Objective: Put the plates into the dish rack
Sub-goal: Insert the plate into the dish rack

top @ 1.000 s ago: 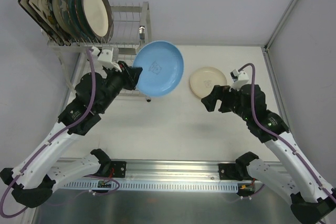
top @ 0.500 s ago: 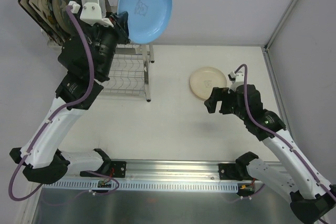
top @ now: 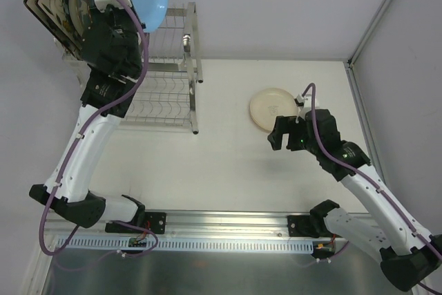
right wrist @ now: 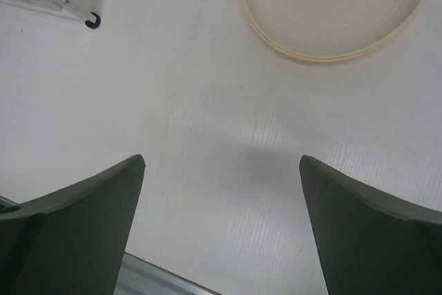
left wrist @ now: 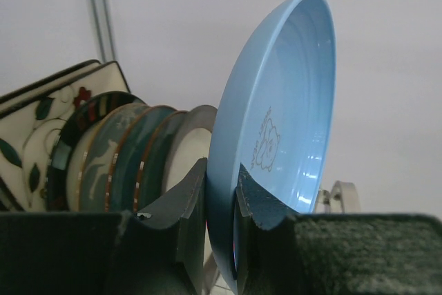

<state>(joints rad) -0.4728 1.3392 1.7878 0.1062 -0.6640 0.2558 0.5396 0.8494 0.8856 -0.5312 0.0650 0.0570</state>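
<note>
Firmly pressed onto the lower rim of the light blue plate (left wrist: pixel 283 101), the left gripper (left wrist: pixel 221 191) holds it on edge, its face roughly parallel to the row of plates (left wrist: pixel 131 150) standing in the dish rack (top: pixel 173 88). The blue plate hangs above the rack's upper tier, just beside the last plate of the row; whether they touch I cannot tell. The coming move looks like a straight lowering into the next free slot, plane kept in line with the row. Well right of the rack, the right gripper (right wrist: pixel 221 160) hovers spread wide and empty over the table (right wrist: pixel 207 122). The pale yellow plate (right wrist: pixel 331 5) lies flat just beyond it, nearer this arm.
</note>
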